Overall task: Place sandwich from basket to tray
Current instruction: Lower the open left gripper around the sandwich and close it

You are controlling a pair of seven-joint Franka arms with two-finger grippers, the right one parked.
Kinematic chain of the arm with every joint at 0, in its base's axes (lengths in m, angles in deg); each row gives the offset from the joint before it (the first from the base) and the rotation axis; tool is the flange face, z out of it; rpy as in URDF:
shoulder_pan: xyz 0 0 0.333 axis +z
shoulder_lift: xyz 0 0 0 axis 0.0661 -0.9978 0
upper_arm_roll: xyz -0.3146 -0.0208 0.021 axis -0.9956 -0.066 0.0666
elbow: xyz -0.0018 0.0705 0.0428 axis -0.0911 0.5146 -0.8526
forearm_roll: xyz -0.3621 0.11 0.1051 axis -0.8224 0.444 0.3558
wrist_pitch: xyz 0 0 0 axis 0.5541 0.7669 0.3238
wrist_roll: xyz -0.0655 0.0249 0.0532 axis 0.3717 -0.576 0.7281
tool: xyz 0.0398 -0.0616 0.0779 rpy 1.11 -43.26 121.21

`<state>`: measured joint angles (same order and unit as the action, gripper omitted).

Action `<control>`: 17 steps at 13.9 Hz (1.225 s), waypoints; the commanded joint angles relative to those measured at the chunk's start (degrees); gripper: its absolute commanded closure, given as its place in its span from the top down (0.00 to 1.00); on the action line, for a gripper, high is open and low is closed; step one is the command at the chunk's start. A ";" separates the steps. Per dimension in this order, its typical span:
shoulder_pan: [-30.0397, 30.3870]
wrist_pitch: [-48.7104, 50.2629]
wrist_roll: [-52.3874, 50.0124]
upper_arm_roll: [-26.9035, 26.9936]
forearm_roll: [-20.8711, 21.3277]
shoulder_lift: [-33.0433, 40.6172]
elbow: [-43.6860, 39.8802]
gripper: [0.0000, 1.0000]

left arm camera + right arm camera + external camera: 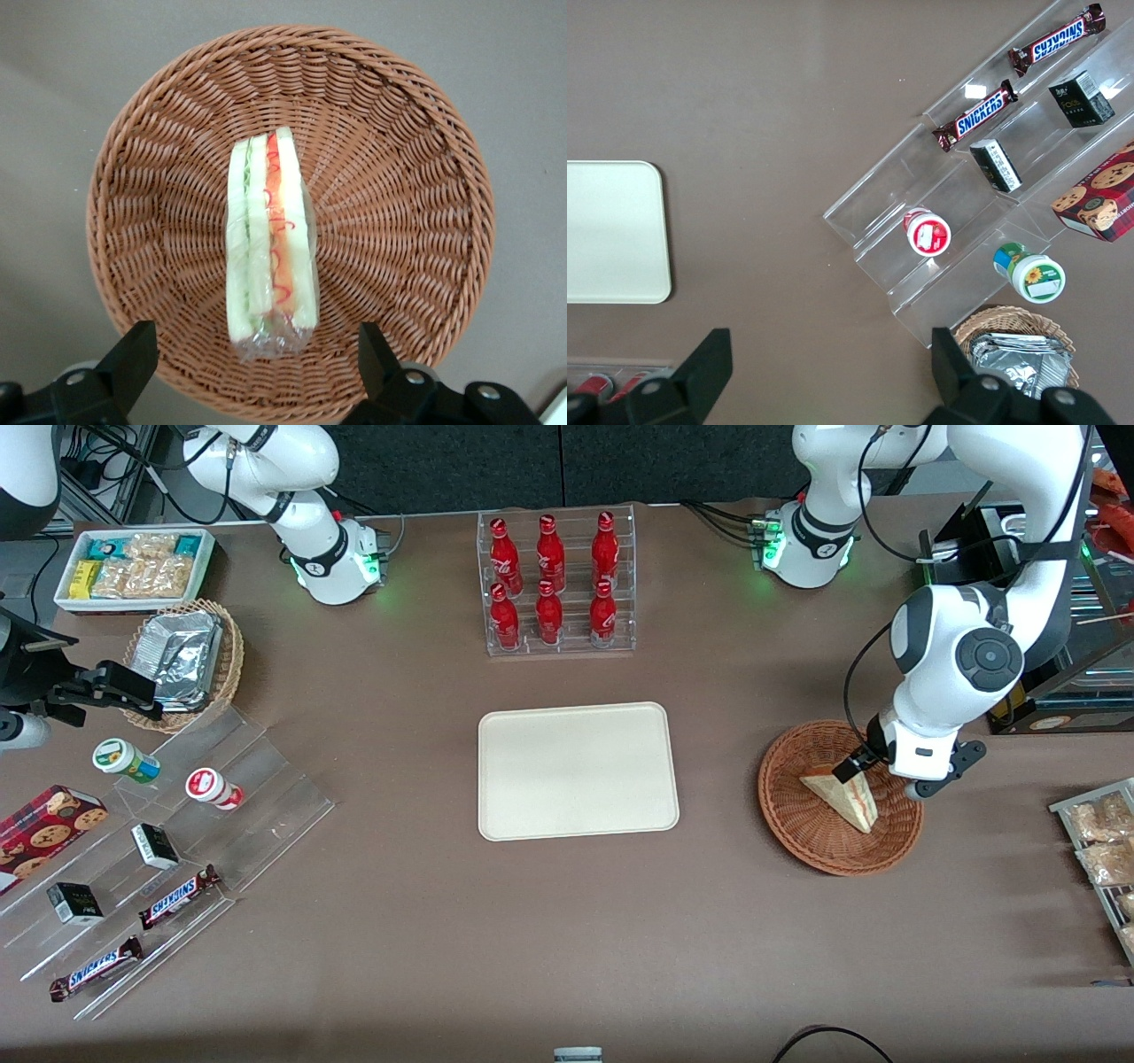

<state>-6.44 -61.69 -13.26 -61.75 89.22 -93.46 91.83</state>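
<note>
Left wrist view: hand [252,359] spread wide above basket [403,190], sandwich [270,243] between its fingertips, untouched.

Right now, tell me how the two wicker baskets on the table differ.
The reddish-brown basket holds one wrapped sandwich; the tan basket holds silver foil packets. The reddish-brown one is darker; the tan one is paler. The open hand hovers above the reddish-brown basket at the working arm's end of the table; the tan basket sits toward the parked arm's end. Both are round and woven.
</note>
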 commanded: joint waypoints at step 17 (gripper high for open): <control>-0.16 -6.27 -8.71 0.06 0.66 -6.44 0.72 0.15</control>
<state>-6.37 -68.29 -20.40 -61.62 89.22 -100.51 92.55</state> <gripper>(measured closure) 0.577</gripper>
